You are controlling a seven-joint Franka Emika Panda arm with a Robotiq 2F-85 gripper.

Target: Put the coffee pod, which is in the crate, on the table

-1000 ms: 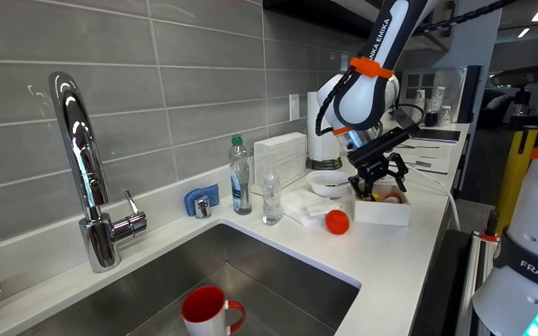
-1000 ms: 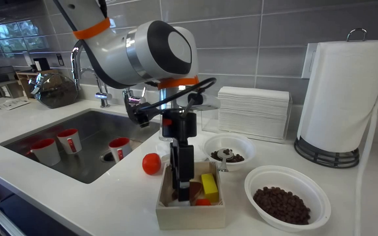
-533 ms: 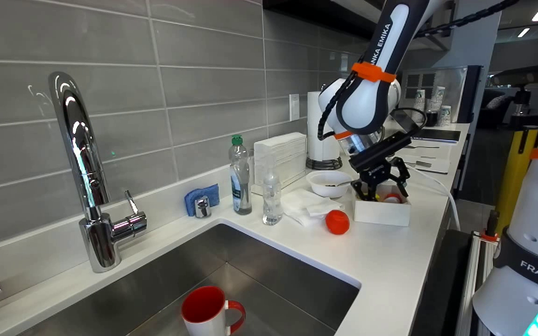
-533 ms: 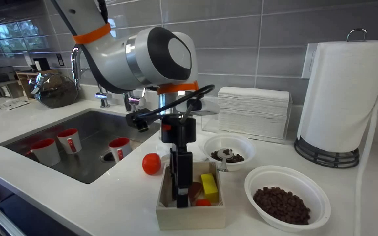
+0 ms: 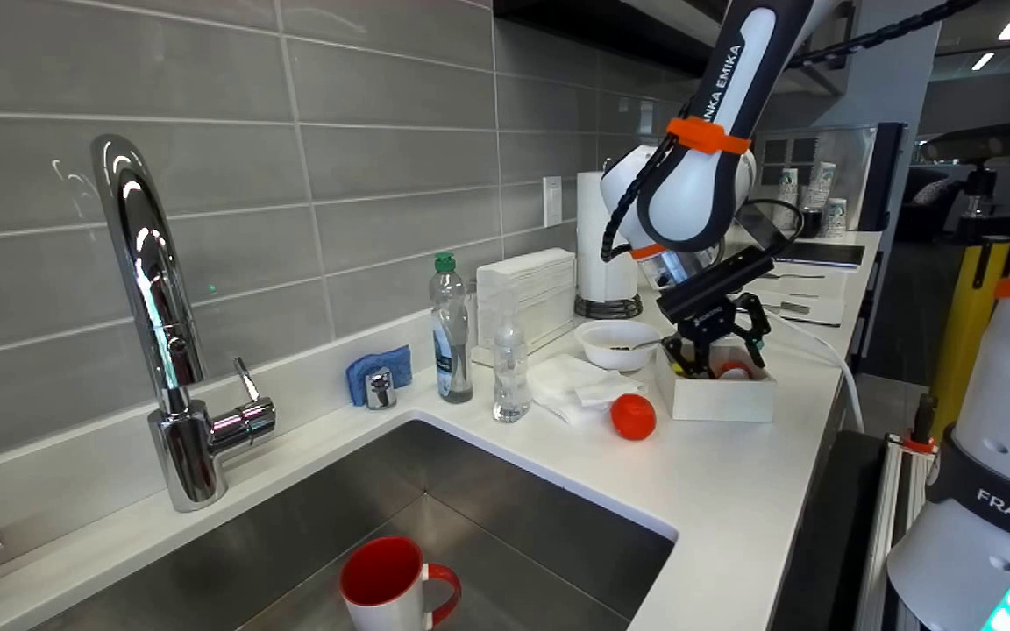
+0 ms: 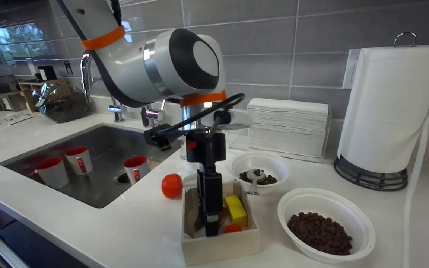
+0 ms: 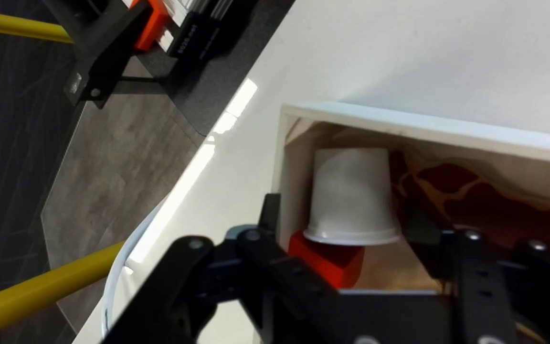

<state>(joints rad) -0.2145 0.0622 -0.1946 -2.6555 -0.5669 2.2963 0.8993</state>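
Observation:
The coffee pod (image 7: 354,196) is a white cup with a rimmed end. It lies in the crate (image 7: 428,126) in the wrist view, near one short wall. The crate is a shallow white box on the table (image 5: 715,508), and shows in both exterior views (image 5: 724,403) (image 6: 222,247). My gripper (image 7: 342,208) is open and lowered into the crate (image 5: 727,368), its fingers on either side of the pod. One finger (image 7: 270,210) is at the crate's short wall; I cannot tell whether it touches. The other finger (image 7: 423,234) is inside the crate. In an exterior view the gripper (image 6: 209,225) mostly hides the pod.
The crate also holds a red block (image 7: 332,260) under the pod's rim, a yellow block (image 6: 237,210) and a brown patterned piece (image 7: 494,205). A red ball (image 5: 633,417), a chip bowl (image 6: 367,227) and another bowl (image 6: 279,173) stand close by. A sink (image 6: 102,201) holds mugs.
My gripper has moved lower into the crate, fingers still apart. Between half a second ago and now, the crate has shifted and turned slightly on the table.

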